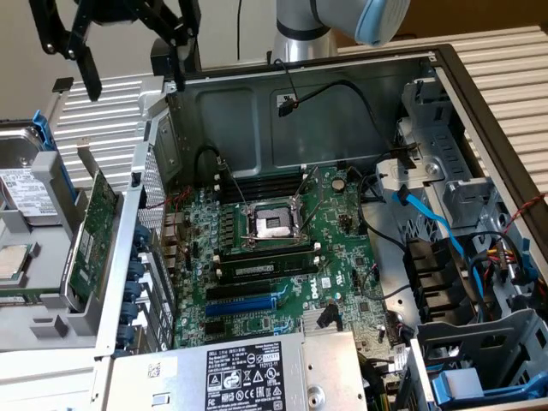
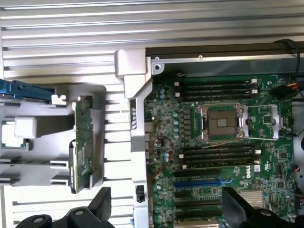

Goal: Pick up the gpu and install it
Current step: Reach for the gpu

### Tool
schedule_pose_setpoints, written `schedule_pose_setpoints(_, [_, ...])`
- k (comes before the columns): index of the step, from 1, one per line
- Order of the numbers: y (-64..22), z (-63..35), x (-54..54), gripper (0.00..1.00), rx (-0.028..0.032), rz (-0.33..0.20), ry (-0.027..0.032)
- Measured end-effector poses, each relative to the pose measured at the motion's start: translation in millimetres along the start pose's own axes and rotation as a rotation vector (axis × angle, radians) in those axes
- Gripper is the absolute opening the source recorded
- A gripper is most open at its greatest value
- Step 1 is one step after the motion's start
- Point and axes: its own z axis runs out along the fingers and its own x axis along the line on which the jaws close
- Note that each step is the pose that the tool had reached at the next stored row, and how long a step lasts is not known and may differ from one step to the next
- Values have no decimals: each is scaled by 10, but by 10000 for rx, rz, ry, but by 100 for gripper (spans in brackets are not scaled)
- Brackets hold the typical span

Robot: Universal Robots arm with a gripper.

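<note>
The gpu [image 1: 92,238] is a small green card standing on edge in a grey holder, outside the open computer case on the exterior view's left. In the wrist view the gpu [image 2: 82,142] shows edge-on as a thin green strip with a metal bracket end. My gripper [image 1: 130,73] hangs high above the holder and the case wall, open, with nothing between its black fingers [image 2: 102,205]. The large green motherboard [image 1: 282,257] lies inside the case, with a blue expansion slot [image 1: 244,301] free near its front part.
A hard drive [image 1: 26,195] and a processor chip [image 1: 10,261] sit in the grey holder beside the gpu. The case's side wall [image 1: 141,248] stands between the holder and the motherboard. A power supply [image 1: 248,372], loose cables [image 1: 428,214] and drive cages [image 1: 479,342] crowd the case.
</note>
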Motion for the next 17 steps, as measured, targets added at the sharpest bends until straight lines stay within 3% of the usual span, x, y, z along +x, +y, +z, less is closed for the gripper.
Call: schedule_pose_setpoints(17, [-72, -18, 768, 99, -33, 1, 3])
